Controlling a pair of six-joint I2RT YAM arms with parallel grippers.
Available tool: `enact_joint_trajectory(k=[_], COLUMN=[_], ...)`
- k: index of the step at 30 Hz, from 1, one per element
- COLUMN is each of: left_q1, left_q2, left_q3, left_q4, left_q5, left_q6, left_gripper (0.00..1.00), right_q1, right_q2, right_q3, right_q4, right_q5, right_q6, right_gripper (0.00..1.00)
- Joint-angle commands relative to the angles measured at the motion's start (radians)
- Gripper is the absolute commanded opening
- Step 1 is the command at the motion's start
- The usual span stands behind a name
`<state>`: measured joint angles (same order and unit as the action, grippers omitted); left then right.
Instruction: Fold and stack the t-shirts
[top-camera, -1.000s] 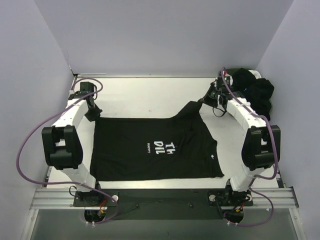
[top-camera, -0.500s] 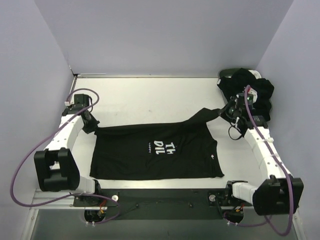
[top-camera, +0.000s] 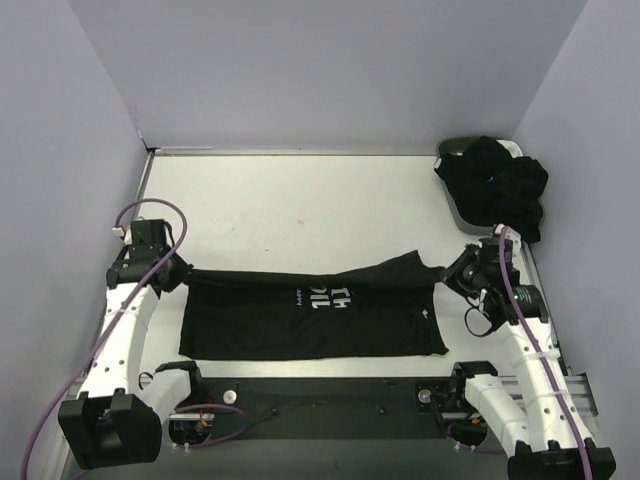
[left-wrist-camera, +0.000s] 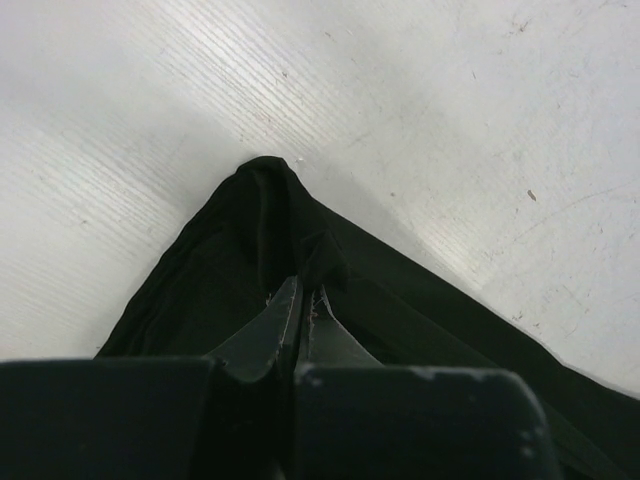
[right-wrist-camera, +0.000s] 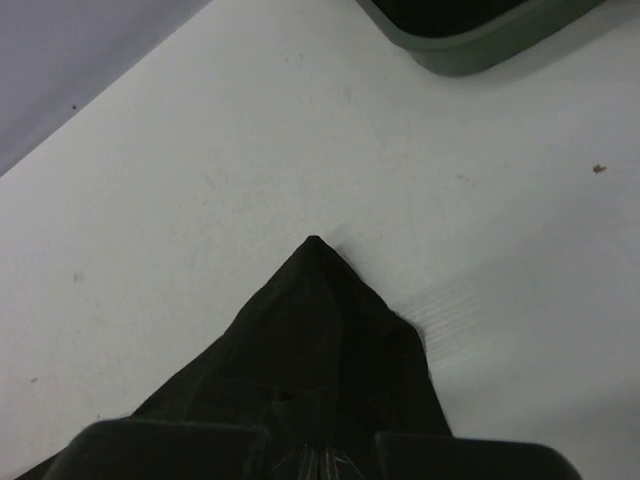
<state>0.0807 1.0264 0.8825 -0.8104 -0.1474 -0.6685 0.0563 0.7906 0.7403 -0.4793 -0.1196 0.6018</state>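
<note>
A black t-shirt (top-camera: 310, 325) with white lettering (top-camera: 322, 296) lies flat near the table's front edge, its far edge doubled toward me so that the print is partly covered. My left gripper (top-camera: 180, 275) is shut on the shirt's far left corner; in the left wrist view the black cloth (left-wrist-camera: 250, 240) peaks up between the closed fingertips of the left gripper (left-wrist-camera: 303, 300). My right gripper (top-camera: 452, 272) is shut on the far right corner, where the cloth (right-wrist-camera: 320, 330) rises in a point from the right gripper (right-wrist-camera: 320, 462).
A dark oval basket (top-camera: 452, 150) sits at the back right corner, heaped with more black garments (top-camera: 505, 185); its rim (right-wrist-camera: 480, 50) shows in the right wrist view. The white table (top-camera: 300, 200) stretches behind the shirt, with grey walls on three sides.
Both arms have drawn back toward the near edge, each pulling its corner along. The shirt's far edge has come forward over the body, and the shirt looks shorter front to back.
</note>
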Motion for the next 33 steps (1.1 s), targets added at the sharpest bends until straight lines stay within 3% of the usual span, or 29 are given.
enact_joint_trajectory(k=[1,11,12,14,15,17,18,19,20,25,29,33], left_q1=[0.007,0.004,0.004,0.002,0.004,0.004,0.005,0.005,0.005,0.002,-0.005,-0.038], left_q2=[-0.058,-0.124,-0.130,-0.158,-0.167,-0.195,-0.203,-0.212,-0.225,-0.218,-0.087,0.043], left_q3=[-0.017,-0.105,-0.105,-0.106,-0.105,-0.096,-0.080,-0.065,-0.051,0.056,0.062,0.065], left_q4=[-0.052,-0.098,-0.116,-0.136,-0.148,-0.170,-0.185,-0.194,-0.206,-0.164,-0.028,0.054], left_q5=[-0.004,0.052,0.054,0.054,0.072,0.080,0.085,0.085,0.082,0.144,0.215,0.195], left_q6=[-0.031,-0.100,-0.102,-0.111,-0.111,-0.121,-0.121,-0.121,-0.121,-0.126,-0.131,-0.120], left_gripper=[0.00,0.02,0.07,0.28,0.35,0.48,0.50,0.55,0.63,0.65,0.66,0.65], right_q1=[0.037,0.177,0.192,0.201,0.206,0.212,0.215,0.223,0.227,0.238,0.255,0.283], right_q2=[-0.079,-0.191,-0.208,-0.224,-0.238,-0.254,-0.269,-0.277,-0.290,-0.242,-0.056,0.110], right_q3=[-0.057,-0.082,-0.085,-0.091,-0.094,-0.097,-0.094,-0.088,-0.078,0.034,0.045,0.024], right_q4=[-0.111,-0.203,-0.209,-0.237,-0.248,-0.280,-0.289,-0.312,-0.317,-0.272,-0.128,0.049], right_q5=[0.014,0.089,0.093,0.100,0.103,0.104,0.109,0.115,0.142,0.160,0.126,0.072], right_q6=[0.052,0.124,0.134,0.145,0.154,0.156,0.156,0.158,0.155,0.130,0.125,0.138], right_gripper=[0.00,0.00,0.00,0.00,0.02,0.28,0.59,0.71,0.91,0.96,0.97,0.96])
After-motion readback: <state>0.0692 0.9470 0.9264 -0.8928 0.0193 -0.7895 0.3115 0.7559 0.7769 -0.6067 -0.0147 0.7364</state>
